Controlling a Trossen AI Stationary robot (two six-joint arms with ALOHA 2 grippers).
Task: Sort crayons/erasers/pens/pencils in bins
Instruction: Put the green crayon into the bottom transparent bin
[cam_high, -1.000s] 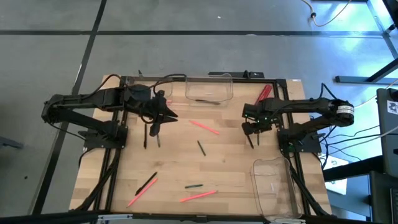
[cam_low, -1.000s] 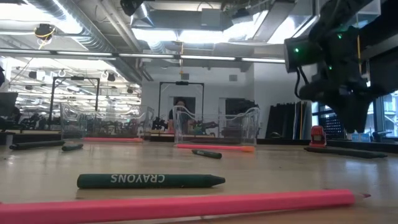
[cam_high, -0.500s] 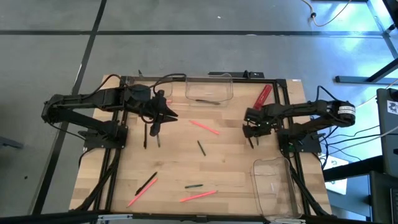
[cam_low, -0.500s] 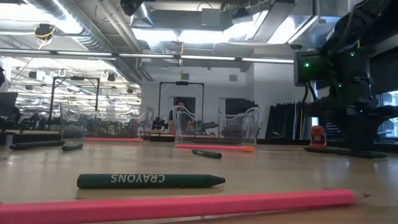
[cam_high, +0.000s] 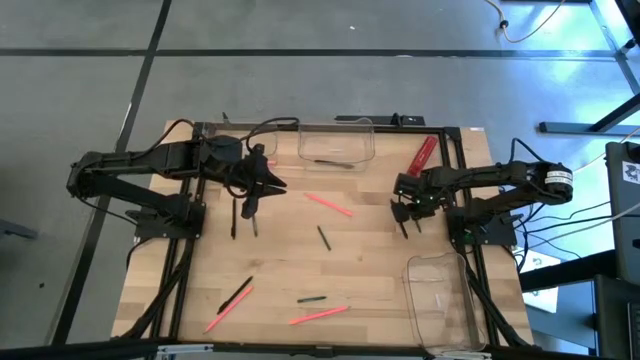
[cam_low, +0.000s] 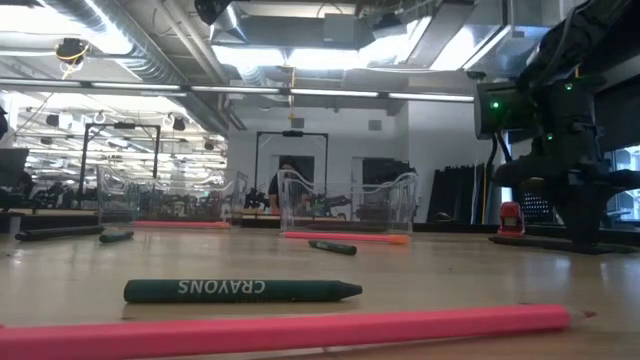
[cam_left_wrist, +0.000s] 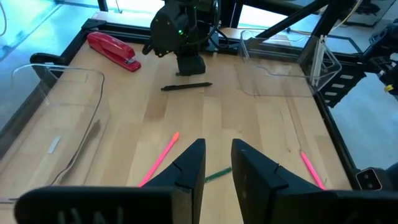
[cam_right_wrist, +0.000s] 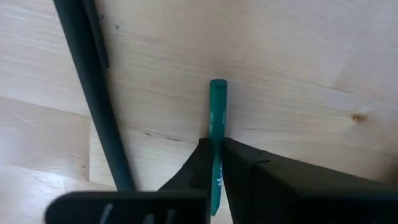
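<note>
My right gripper (cam_high: 405, 208) stands at the table's right side, fingers pointing down at the wood, shut on a green crayon (cam_right_wrist: 217, 106) that lies flat on the table. A black pen (cam_right_wrist: 93, 93) lies right beside that crayon; it also shows in the high view (cam_high: 404, 227). My left gripper (cam_left_wrist: 217, 158) hovers open and empty over the far left of the table, pointing toward the right arm. A clear bin (cam_high: 336, 142) stands at the far edge and another (cam_high: 440, 300) at the near right. A second black pen (cam_high: 236, 293) lies near left. My right gripper pinches the green crayon's middle part (cam_right_wrist: 216, 132) between its two fingers, which come from above, pointing down, and lie across the crayon. The crayon lies flat on the table, one end (cam_right_wrist: 218, 84) sticking out past the fingertips, the other showing between the gripper's fingers.
Pink pencils (cam_high: 328, 204) (cam_high: 318, 316) (cam_high: 225, 312) and dark green crayons (cam_high: 323, 237) (cam_high: 312, 298) lie scattered mid-table. Two dark sticks (cam_high: 235, 220) (cam_high: 253, 225) lie below the left gripper. A red stapler (cam_high: 424, 152) sits at the far right.
My right gripper has come down from above the table onto the wood beside the black pen, then shifted slightly toward the right edge. The left arm has kept still.
</note>
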